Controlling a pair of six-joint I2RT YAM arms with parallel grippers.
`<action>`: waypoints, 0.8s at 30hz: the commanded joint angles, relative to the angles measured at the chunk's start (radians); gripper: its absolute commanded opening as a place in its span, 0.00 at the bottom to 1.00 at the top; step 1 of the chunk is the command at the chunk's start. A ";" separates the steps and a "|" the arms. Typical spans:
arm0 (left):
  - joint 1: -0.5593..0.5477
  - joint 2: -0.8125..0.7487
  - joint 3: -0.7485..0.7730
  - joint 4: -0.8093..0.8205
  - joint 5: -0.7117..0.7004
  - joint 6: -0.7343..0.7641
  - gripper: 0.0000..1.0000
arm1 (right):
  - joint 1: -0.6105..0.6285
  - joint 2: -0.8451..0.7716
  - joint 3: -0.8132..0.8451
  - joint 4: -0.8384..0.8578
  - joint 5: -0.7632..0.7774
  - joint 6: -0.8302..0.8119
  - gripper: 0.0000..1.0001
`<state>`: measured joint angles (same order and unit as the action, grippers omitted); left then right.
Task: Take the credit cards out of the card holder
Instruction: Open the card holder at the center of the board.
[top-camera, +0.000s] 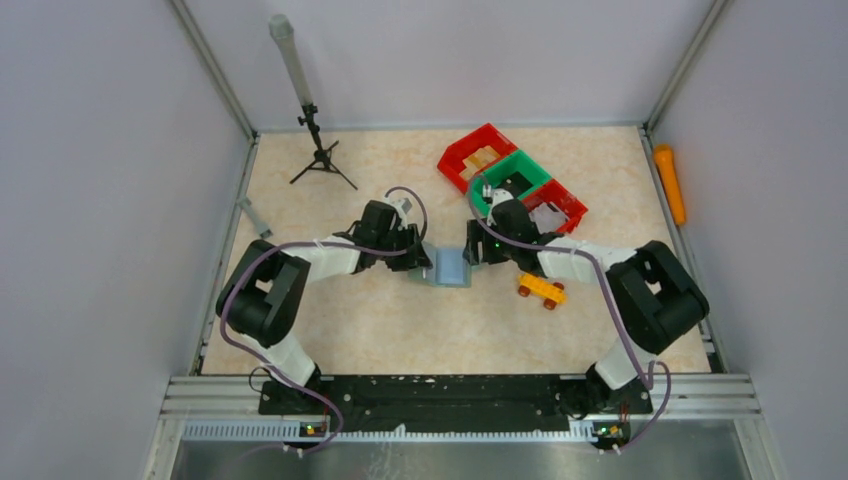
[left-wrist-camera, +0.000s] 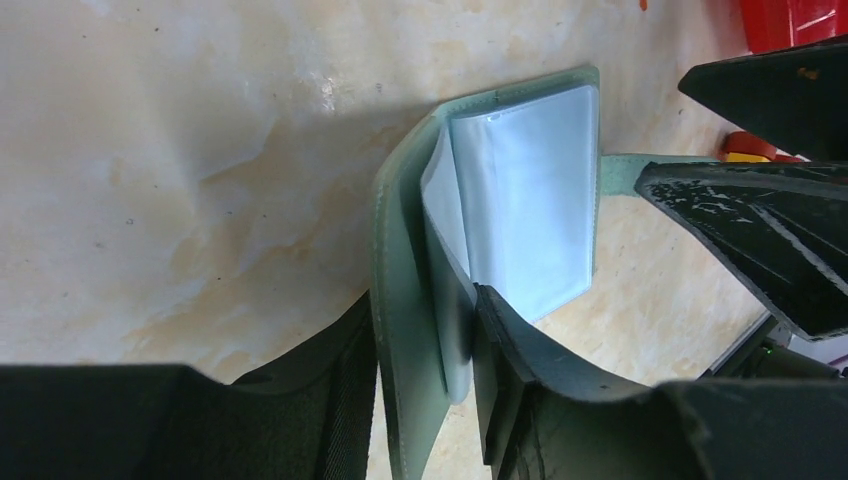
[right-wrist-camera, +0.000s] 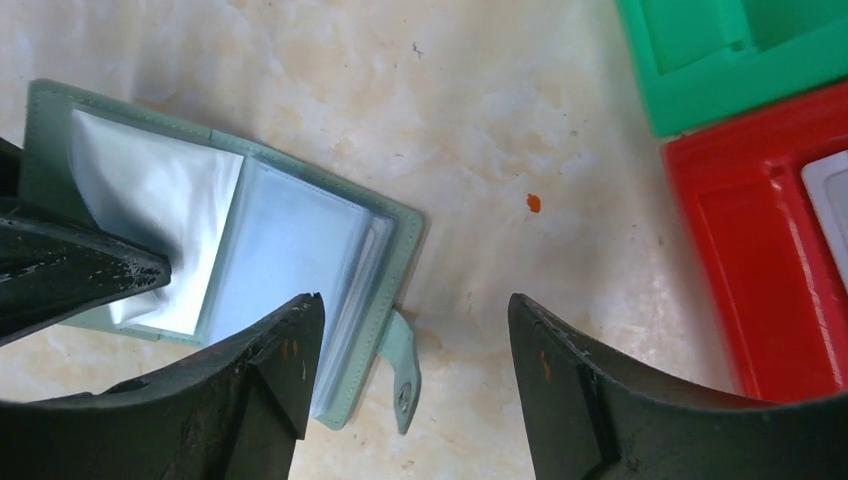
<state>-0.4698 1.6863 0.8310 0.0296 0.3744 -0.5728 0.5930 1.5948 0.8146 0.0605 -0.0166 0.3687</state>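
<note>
Left gripper (left-wrist-camera: 425, 330) clamps one flap of the limp card holder (left-wrist-camera: 405, 300); right gripper (right-wrist-camera: 412, 305) gapes over the tab (right-wrist-camera: 405, 365). Slick, floppy sleeves (right-wrist-camera: 290, 240) likely need gripping at their open edge.

You have three plastic bins touching in a diagonal row at the far right of the marbled tabletop (top-camera: 400, 320): a red bin (top-camera: 478, 150), a green bin (top-camera: 517, 180), then a second red bin (top-camera: 560, 203). A yellow toy car (top-camera: 541, 290) sits closer to the near edge, apart from them. A black tripod (top-camera: 320, 160) stands far left, and an orange cylinder (top-camera: 670, 184) lies beyond the right rail.
</note>
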 joint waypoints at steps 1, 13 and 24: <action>0.006 0.010 0.034 -0.025 -0.029 0.022 0.45 | -0.004 0.061 0.086 -0.044 -0.087 0.019 0.69; 0.005 0.008 0.033 -0.023 -0.025 0.028 0.63 | -0.004 0.125 0.126 -0.077 -0.165 0.005 0.23; -0.024 0.025 0.062 -0.062 -0.033 0.052 0.87 | -0.004 0.101 0.098 0.003 -0.278 0.003 0.00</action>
<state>-0.4820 1.6936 0.8696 0.0280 0.3836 -0.5591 0.5880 1.7172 0.8997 -0.0151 -0.2287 0.3759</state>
